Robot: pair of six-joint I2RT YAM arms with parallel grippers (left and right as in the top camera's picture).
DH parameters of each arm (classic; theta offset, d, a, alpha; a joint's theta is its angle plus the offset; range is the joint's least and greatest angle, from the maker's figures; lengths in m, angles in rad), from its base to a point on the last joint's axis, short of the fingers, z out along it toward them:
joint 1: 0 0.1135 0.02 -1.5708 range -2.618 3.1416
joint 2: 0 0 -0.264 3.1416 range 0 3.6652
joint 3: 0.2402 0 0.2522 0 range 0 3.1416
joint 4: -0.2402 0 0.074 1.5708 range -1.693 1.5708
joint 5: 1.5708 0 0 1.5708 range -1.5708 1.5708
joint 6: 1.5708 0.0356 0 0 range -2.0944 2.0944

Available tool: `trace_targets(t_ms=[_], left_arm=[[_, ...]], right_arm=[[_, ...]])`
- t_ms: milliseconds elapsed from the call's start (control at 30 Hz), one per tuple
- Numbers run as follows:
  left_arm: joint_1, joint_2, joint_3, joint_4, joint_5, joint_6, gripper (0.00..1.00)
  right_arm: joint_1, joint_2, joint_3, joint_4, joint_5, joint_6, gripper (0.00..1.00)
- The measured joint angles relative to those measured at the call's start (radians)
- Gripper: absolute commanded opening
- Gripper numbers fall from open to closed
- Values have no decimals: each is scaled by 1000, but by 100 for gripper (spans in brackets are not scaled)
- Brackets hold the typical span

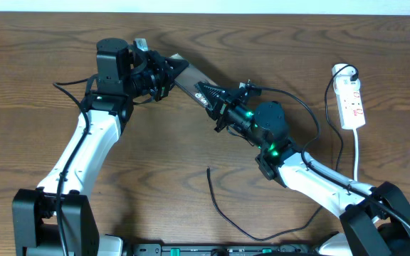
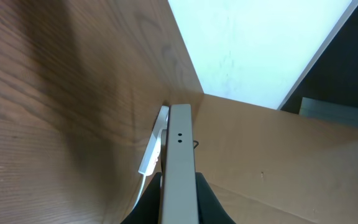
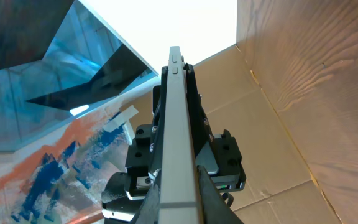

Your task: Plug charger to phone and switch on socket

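Bronze-brown phone [image 1: 188, 77] is clamped end to end by left claw [image 1: 168, 75] and right claw [image 1: 209, 93]. The charger [image 1: 211, 183] lies unplugged, well apart from both. The socket [image 1: 352, 105] beyond the right claw awaits switching.

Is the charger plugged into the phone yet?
No, the charger's free tip lies on the table, well clear of the phone.

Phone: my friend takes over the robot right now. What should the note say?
Left gripper: shut on one end of the phone.
Right gripper: shut on the other end.
Charger: loose on the table, tip free, not in the phone.
Socket: far right side, untouched.
Done: phone gripped by both.
Left: plug the charger into the phone, switch the socket on.
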Motion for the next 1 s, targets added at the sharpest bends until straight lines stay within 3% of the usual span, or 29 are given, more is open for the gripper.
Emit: trace_targets(t_ms=[33,67,133,200,500,633,867,1000], left_arm=[[0,0,0,0,0,0,7],[0,0,0,0,0,0,7],[0,0,0,0,2,1,8],[0,0,0,0,0,8,7],[95,0,0,1,50,29,7],[195,0,0,2,126,61,7],[432,0,0,5,391,202,7],[540,0,0,36,564,288,7]], right_arm=[[0,0,0,0,0,0,3],[0,0,0,0,0,0,19],[0,0,0,1,0,10,74],[0,0,0,6,-9,9,99],[-38,0,0,6,-91,-37,99],[-115,0,0,7,-207,-229,99],[-243,0,0,-25,-496,-579,99],[-224,-2,8,-214,-552,-680,99]])
